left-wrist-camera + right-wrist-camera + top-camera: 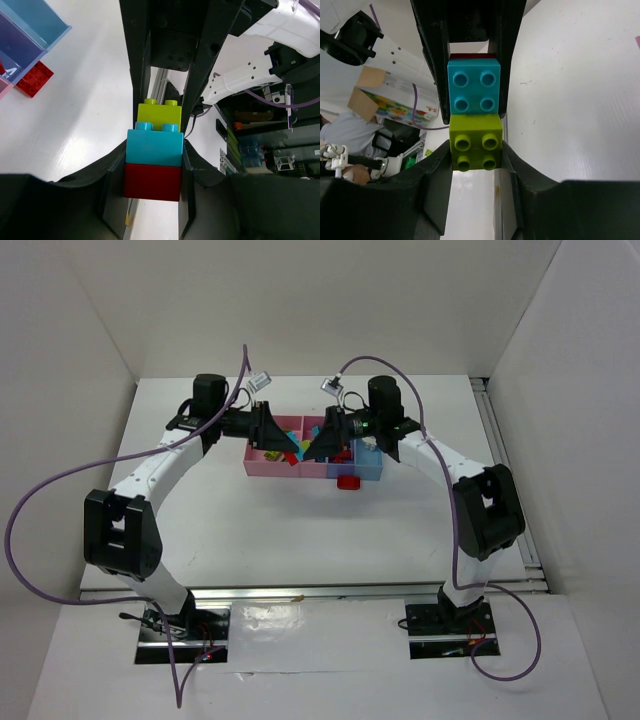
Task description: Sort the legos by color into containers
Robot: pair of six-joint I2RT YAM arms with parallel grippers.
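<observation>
Lime brick point(475, 142) is pinched between the right gripper point(475, 154) fingers. The joined cyan brick point(474, 85) and red brick point(152, 182) are clamped between the left gripper point(152, 170) fingers. The containers point(262, 466) lie below both. Step, as judged: splitting the stack. Next calls for a straight pull apart with both pinches firm.

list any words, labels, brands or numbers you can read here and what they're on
No text can be read in any view.
Stack of bricks, in both wrist views: no legible mark on the studs.
Colourful printed sheet, background of the right wrist view: too blurred to read.
Blue items on the shelf, background of the left wrist view: any labels are too small to read.
</observation>
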